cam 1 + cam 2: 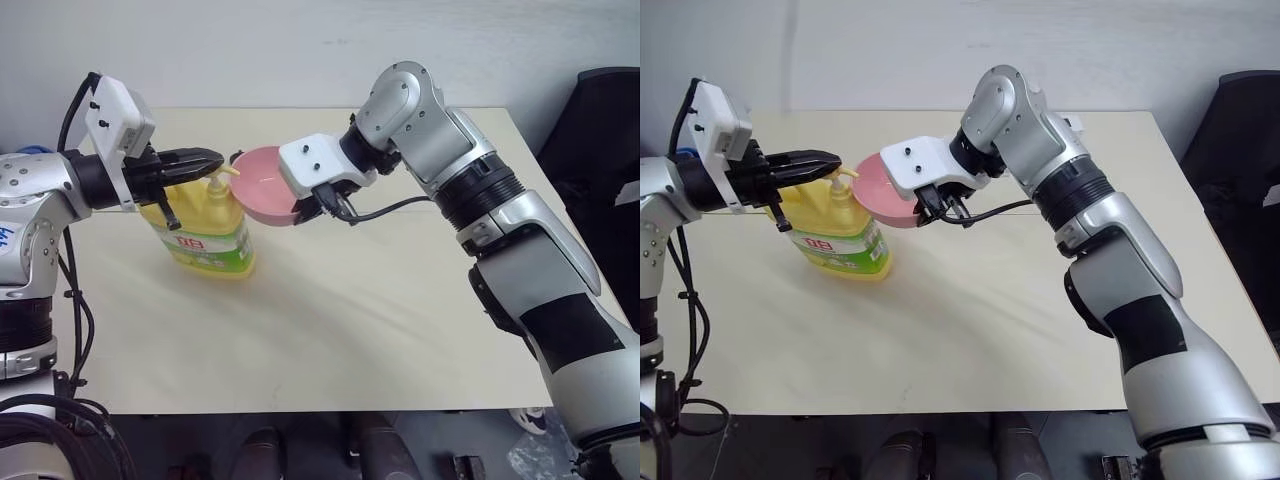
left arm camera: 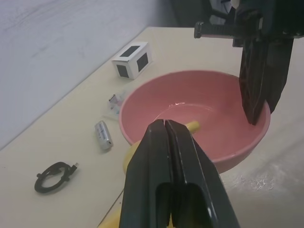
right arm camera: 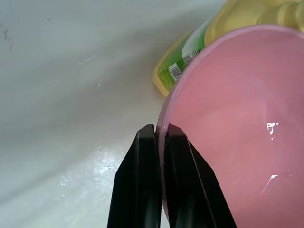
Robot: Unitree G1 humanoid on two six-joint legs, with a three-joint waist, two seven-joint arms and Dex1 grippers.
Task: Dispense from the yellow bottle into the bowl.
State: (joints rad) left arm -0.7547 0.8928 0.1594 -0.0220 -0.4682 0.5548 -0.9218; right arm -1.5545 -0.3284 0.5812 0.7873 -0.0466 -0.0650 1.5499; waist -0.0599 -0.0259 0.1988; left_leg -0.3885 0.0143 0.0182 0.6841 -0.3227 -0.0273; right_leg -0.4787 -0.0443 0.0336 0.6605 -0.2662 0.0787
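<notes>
Yellow plastic pump-top bottle (image 1: 205, 232) stands upright on the table (image 1: 380, 330), its nozzle over the pink plastic bowl (image 1: 265, 185), which the right gripper (image 3: 160, 137) pinches by the rim beside it, while the left gripper (image 1: 208, 159), pressed together, sits directly above the pump.

Silver-grey arms, white wrist housings, black fingers (image 2: 171, 180), black cables.

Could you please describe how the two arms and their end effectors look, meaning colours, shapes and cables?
Both arms have rounded silver-grey shells with black joint sections. The left end effector has two slim black fingers, behind them a white box-shaped camera housing with a black cable looping from it. The right end effector carries a white block housing with small dark holes and a black cable trailing back along the arm.
</notes>
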